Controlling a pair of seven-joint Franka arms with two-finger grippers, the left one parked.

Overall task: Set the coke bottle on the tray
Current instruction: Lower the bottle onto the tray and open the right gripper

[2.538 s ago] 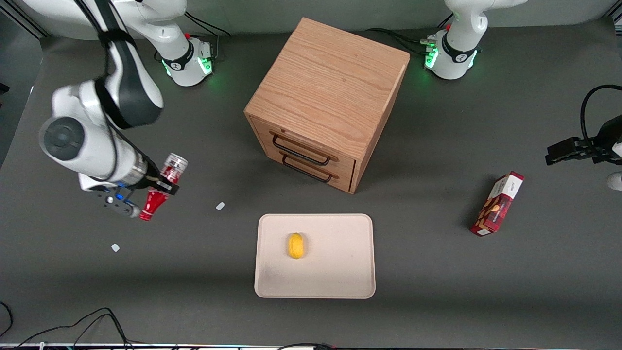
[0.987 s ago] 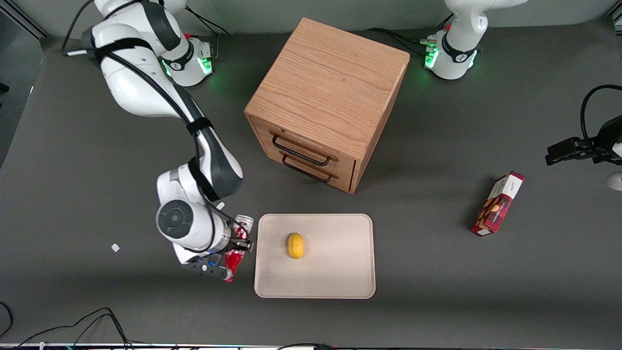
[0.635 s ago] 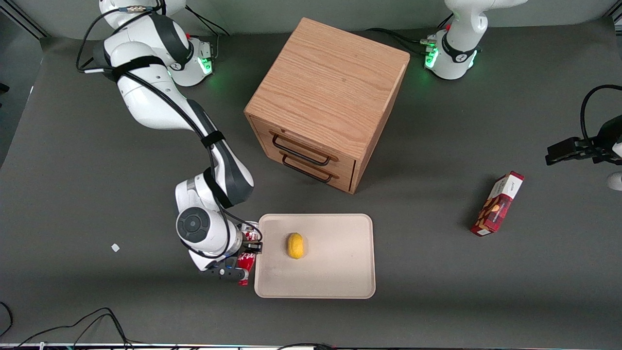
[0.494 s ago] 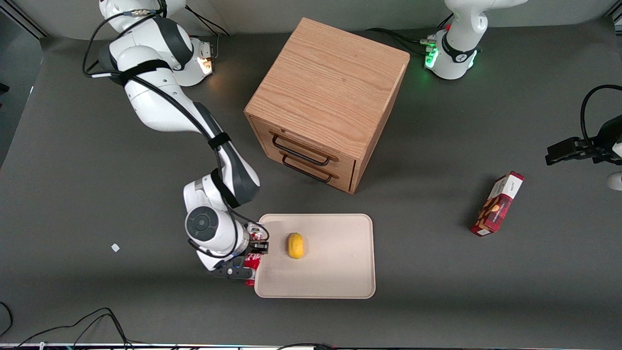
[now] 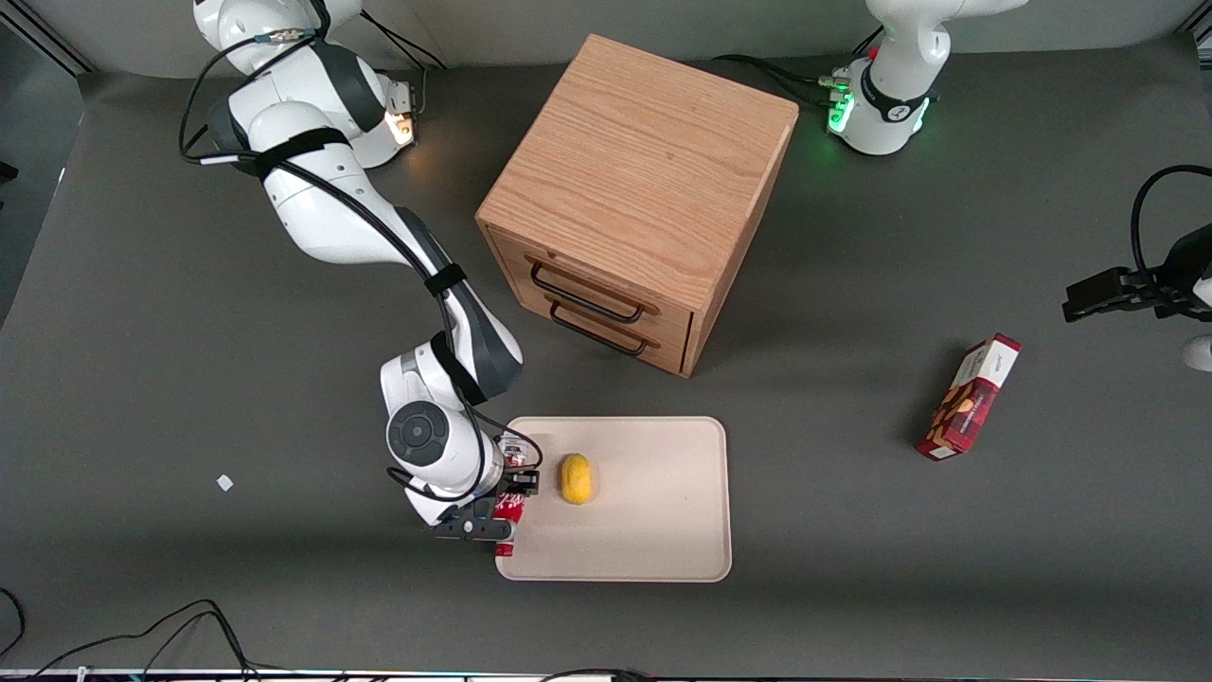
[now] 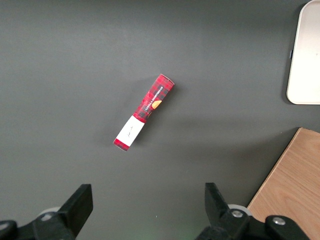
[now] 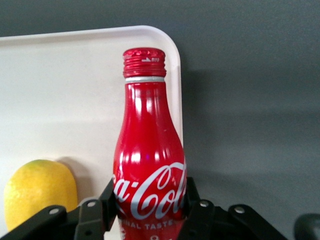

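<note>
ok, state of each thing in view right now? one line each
hand: shut on the coke bottle, above the tray's edge at the working arm's end.
coke bottle: held lying level in the air, not yet set down.
tray: flat on the table, holding only the lemon.
lemon: resting on the tray, apart from the bottle.
drawer cabinet: both drawers closed.
snack box: lying on the table toward the parked arm's end.

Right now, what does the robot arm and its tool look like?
The arm has glossy white shells with dark grey joints, black straps and thin black cables along it. A round grey cap marks its wrist. Its tool is black with two fingers. Its base glows orange.
</note>
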